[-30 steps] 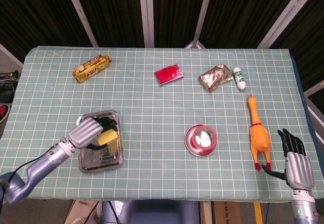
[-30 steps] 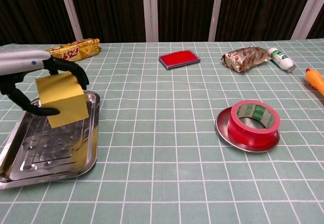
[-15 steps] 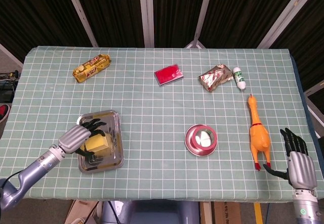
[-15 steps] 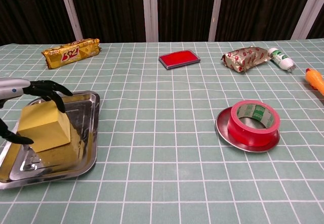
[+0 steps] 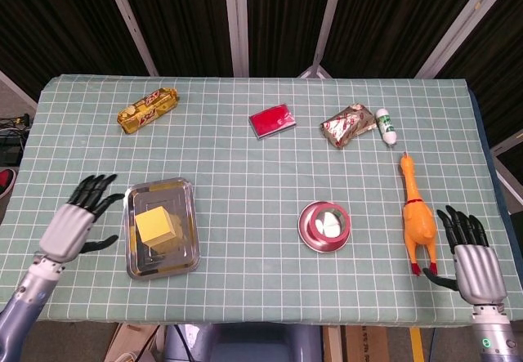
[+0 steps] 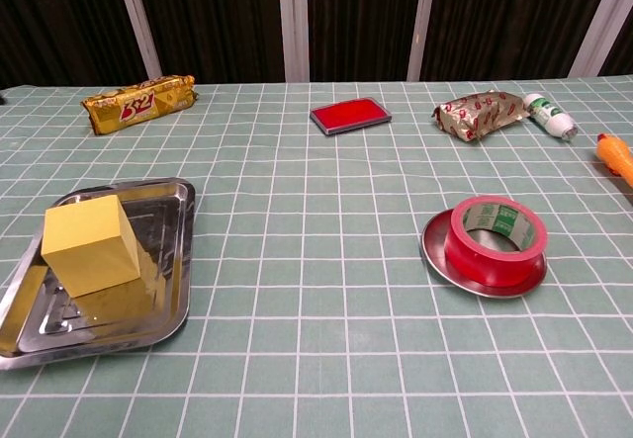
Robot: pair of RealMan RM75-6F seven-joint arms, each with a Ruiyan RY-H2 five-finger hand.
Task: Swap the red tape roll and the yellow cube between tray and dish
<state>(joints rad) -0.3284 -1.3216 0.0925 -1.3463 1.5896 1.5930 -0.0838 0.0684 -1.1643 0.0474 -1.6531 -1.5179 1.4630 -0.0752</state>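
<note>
The yellow cube point(image 5: 158, 225) point(image 6: 90, 244) rests free in the steel tray point(image 5: 184, 253) point(image 6: 168, 309) at the front left. The red tape roll point(image 6: 494, 239) point(image 5: 324, 224) sits on the round metal dish point(image 6: 435, 255) point(image 5: 306, 233) right of centre. My left hand point(image 5: 75, 220) hovers just left of the tray, fingers spread, holding nothing; the chest view does not show it. My right hand point(image 5: 469, 256) stays open at the front right edge, beside the rubber chicken's feet, also seen only from the head camera.
A rubber chicken point(image 5: 417, 214) lies right of the dish. Along the back are a gold snack bar point(image 5: 148, 109) point(image 6: 137, 103), a red flat case point(image 5: 272, 120) point(image 6: 350, 116), a crinkled wrapper pack point(image 5: 346, 124) point(image 6: 481, 113) and a small white bottle point(image 5: 386, 125) point(image 6: 549, 115).
My left hand let go of the yellow cube, which now lies in the tray, and drew back left off the tray. My right hand barely shifted.
</note>
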